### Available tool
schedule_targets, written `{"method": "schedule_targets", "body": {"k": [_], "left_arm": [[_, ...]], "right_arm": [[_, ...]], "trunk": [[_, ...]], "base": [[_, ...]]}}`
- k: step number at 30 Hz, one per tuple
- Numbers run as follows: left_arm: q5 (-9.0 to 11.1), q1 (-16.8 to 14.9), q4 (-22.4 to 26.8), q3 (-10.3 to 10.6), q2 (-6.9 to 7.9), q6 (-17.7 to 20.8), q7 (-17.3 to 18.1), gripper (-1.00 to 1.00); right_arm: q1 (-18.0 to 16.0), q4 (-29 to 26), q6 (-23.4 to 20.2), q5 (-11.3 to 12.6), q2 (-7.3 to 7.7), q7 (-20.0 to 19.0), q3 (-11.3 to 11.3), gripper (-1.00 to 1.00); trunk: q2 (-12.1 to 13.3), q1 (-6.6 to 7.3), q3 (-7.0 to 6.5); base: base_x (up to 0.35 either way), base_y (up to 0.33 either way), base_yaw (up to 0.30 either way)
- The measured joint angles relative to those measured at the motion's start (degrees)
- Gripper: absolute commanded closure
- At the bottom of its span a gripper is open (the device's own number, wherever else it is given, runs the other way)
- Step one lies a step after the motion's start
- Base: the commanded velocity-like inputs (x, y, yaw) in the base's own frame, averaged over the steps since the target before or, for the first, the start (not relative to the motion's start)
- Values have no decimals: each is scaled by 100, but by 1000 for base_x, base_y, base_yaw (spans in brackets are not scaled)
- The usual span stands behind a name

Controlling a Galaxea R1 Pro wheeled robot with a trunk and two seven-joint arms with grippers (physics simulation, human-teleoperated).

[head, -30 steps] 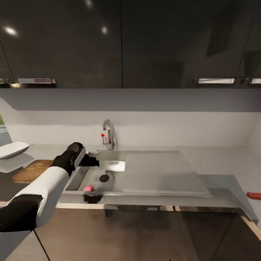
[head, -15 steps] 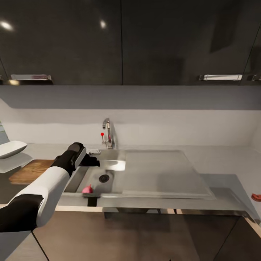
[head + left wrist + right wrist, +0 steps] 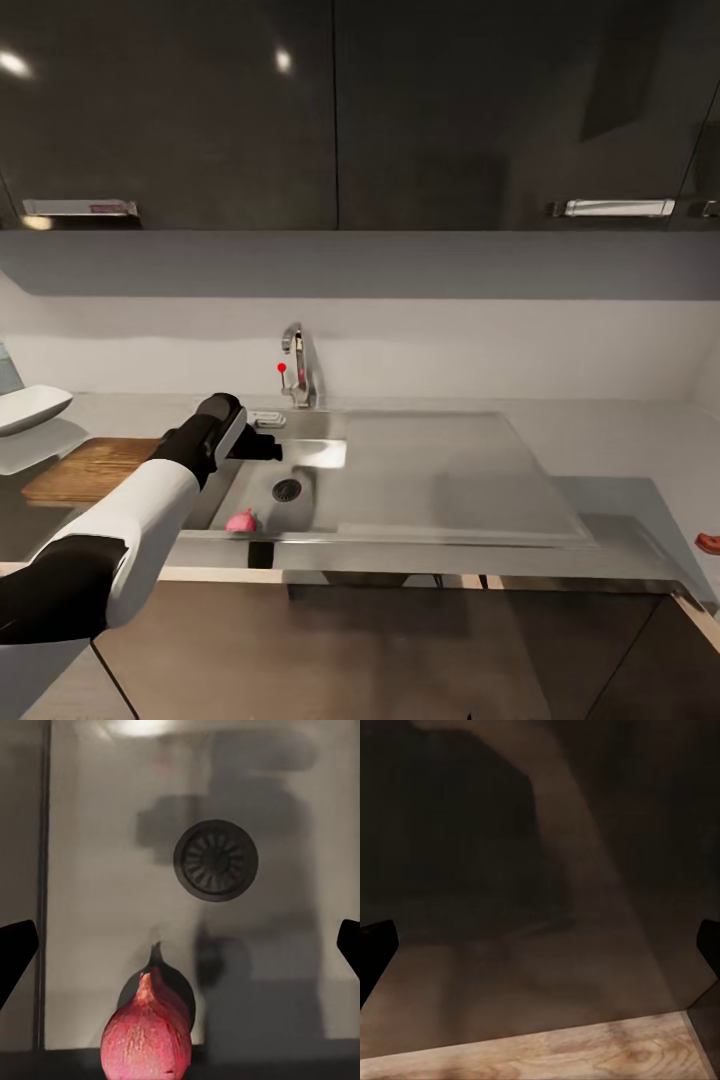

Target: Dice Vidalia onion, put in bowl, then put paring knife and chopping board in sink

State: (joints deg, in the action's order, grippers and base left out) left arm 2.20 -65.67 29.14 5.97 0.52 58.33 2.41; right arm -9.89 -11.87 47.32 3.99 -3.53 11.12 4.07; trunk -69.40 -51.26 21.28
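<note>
Head view: the left arm reaches out over a steel sink (image 3: 300,455) set in a light grey bench (image 3: 620,450). Its jaws (image 3: 268,447) hang above the basin, apart from everything in it. A whole onion (image 3: 241,521) with pinkish-red skin lies on the basin floor near the front wall, below and nearer the robot than the jaws. The round drain (image 3: 287,490) sits beyond the onion. A chrome tap (image 3: 296,368) with a red knob stands on the rim just beyond the jaws. A flat drainboard (image 3: 440,475) stretches away on the far side of the basin from the arm. Behind the arm, a brown wooden chopping board (image 3: 90,470) lies on the bench, and a white bowl (image 3: 30,408) rests past it. A small red object (image 3: 708,543) lies on the bench far from the jaws; it is too small to identify.

Left wrist view: the left jaws (image 3: 180,952) are spread wide, with nothing between them. The onion (image 3: 146,1035) lies ahead on the basin floor, untouched, and the drain (image 3: 216,860) lies further on.

Right wrist view: the right jaws (image 3: 540,945) are also spread wide and hold nothing, facing a dark panel above a strip of pale wood floor (image 3: 585,1050).
</note>
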Motion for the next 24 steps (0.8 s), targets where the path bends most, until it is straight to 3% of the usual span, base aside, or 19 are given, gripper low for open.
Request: {"method": "schedule_targets", "body": {"k": [24], "left_arm": [[-1,0,-32,-4,36,0,-8,-100]], "right_arm": [[0,2,-2,0,0,0,0,-100]], "trunk": [[0,0,1]], "base": [[-31,0,0]]}}
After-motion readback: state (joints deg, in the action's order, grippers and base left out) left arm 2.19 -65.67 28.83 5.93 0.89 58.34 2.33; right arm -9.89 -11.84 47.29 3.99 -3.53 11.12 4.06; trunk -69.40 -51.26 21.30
